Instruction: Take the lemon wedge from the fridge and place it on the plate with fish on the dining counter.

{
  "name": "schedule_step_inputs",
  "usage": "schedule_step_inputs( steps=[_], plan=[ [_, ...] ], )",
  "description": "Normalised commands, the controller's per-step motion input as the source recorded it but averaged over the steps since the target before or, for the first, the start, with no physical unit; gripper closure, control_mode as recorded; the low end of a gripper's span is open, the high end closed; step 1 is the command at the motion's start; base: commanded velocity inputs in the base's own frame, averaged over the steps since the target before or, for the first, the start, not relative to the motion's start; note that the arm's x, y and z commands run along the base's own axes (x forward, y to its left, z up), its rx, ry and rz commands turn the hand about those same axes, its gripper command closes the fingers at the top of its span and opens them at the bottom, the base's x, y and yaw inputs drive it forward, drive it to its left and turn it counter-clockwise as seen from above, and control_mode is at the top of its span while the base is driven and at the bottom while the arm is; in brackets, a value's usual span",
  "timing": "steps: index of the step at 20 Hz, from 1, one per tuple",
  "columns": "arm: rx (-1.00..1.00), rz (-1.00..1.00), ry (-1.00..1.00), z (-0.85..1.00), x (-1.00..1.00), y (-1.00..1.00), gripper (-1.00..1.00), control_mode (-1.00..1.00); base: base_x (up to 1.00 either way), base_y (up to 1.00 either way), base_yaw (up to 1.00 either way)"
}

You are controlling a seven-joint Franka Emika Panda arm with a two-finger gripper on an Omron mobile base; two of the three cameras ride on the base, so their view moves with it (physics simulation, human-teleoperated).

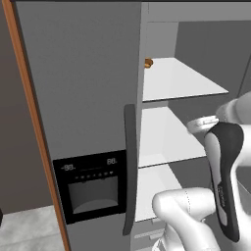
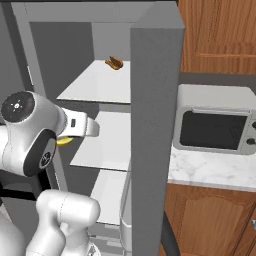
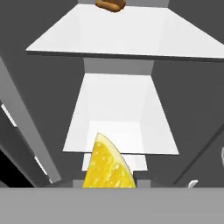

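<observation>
The lemon wedge (image 3: 108,167) is held by the gripper (image 3: 109,186), whose jaws are closed on it, in front of the open fridge (image 1: 83,98). Beyond it are white shelves (image 3: 120,35), and a small orange-brown lump (image 3: 110,4) lies on the upper one.

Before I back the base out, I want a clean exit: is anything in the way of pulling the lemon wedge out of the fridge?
Nothing visible blocks it. The lemon wedge sits right at the pincer, in front of the white shelves. The right door stands open at the side, and the orange-brown lump lies far back on an upper shelf.
</observation>
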Motion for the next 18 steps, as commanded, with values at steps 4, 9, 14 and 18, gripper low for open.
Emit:
schedule_step_inputs(
  steps=[4, 9, 14, 18],
  plan=[
    [0.0, 0.0, 0.0, 0.0, 0.0, 0.0, 1.0, -1.0, 0.0, 0.0, 0.0],
    [0.0, 0.01, 0.07, -0.1, -0.36, 0.18, 1.0, 1.0, -0.2, 0.09, 0.0],
    [0.0, 0.0, 0.0, 0.0, 0.0, 0.0, 1.0, 1.0, -1.0, 0.51, 0.0],
    [0.0, 0.0, 0.0, 0.0, 0.0, 0.0, 1.0, 1.0, -1.0, 0.48, -0.09]
  ],
)
